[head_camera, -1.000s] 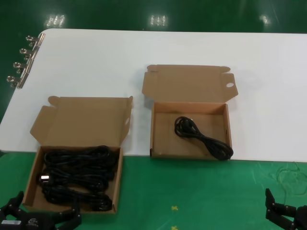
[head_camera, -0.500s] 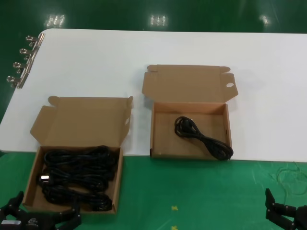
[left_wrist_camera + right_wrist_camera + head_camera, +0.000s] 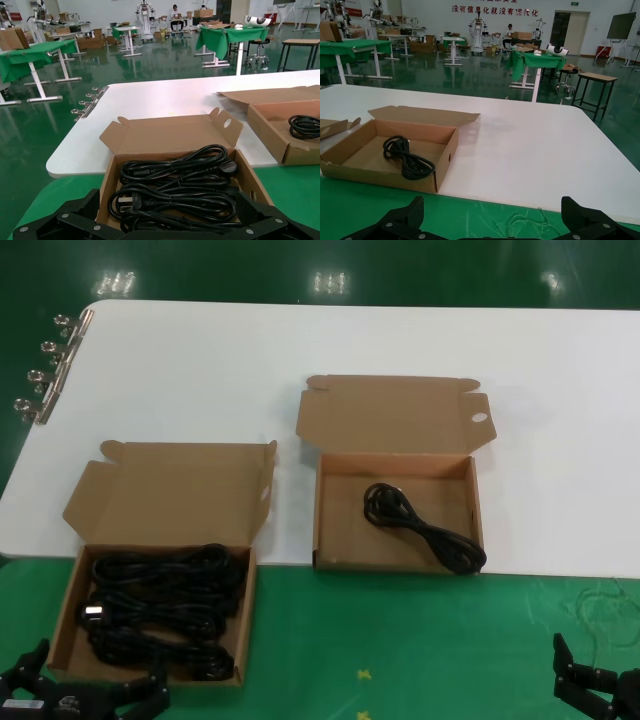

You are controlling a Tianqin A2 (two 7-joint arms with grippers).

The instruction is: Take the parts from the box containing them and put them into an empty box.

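The box containing the parts (image 3: 70,615) lies at the near left with its lid open, full of bundled black power cables (image 3: 160,605); they also show in the left wrist view (image 3: 175,187). The other box (image 3: 323,520), with an oval hole (image 3: 479,418) in its lid flap, sits at the centre and holds one black cable (image 3: 420,525), seen too in the right wrist view (image 3: 405,157). My left gripper (image 3: 85,695) is open, low at the near edge of the full box. My right gripper (image 3: 600,690) is open and empty at the near right.
A white tabletop (image 3: 350,350) spreads behind both boxes, with green cloth (image 3: 400,650) in front. Metal binder clips (image 3: 45,370) line the table's left edge. A thin loose thread (image 3: 605,615) lies on the cloth near my right gripper.
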